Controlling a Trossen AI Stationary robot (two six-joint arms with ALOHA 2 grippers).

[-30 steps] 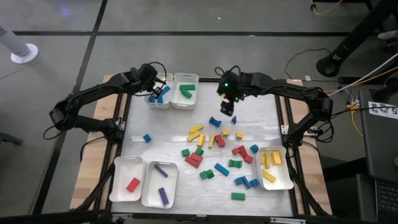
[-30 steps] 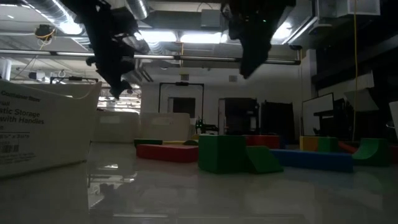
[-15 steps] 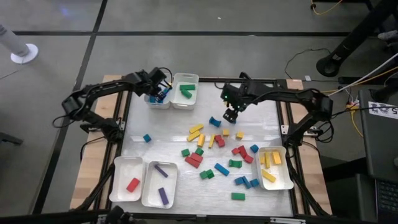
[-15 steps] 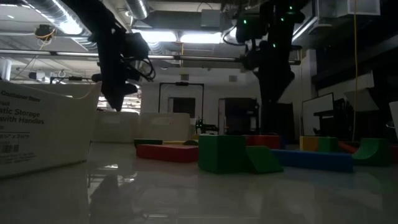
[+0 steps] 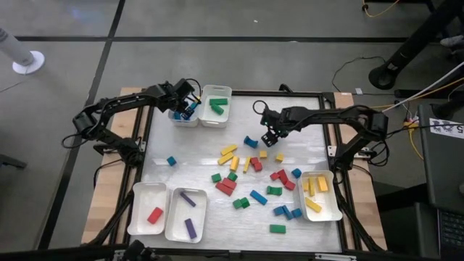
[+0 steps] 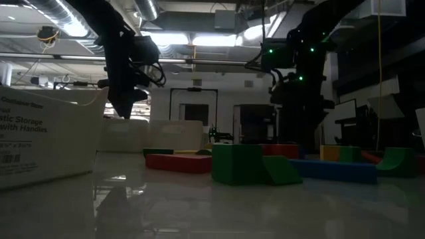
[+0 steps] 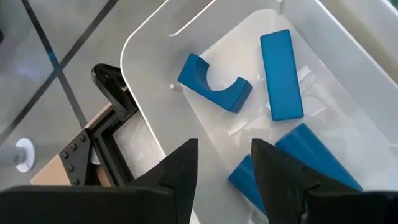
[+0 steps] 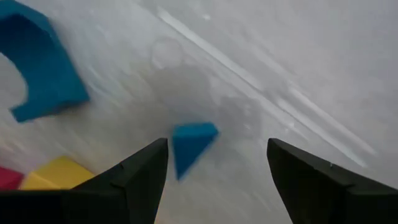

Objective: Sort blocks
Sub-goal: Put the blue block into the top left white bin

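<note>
Loose blocks (image 5: 254, 174) in red, yellow, blue and green lie scattered over the middle of the table. My right gripper (image 5: 270, 134) is low over the table's far middle and open. In the right wrist view its fingers (image 8: 217, 180) stand on either side of a small blue wedge (image 8: 193, 143) that lies on the table, without touching it. A blue arch (image 8: 37, 68) lies beside them. My left gripper (image 5: 185, 110) hovers open and holding nothing over the far-left tray (image 7: 149, 37), in which a blue arch (image 7: 214, 81), a bar (image 7: 281, 74) and other blue blocks lie.
White trays ring the pile: one with two green blocks (image 5: 216, 105) beside the blue one, a red (image 5: 147, 208) and a purple one (image 5: 186, 214) at the near left, a yellow one (image 5: 319, 196) at the near right. A lone blue cube (image 5: 171, 161) lies at the left.
My right gripper has come down from well above the table toward the blue wedge, drifting a little toward the near and right edges. My left gripper shifted slightly over the blue tray early on, then kept still. No block has moved.
</note>
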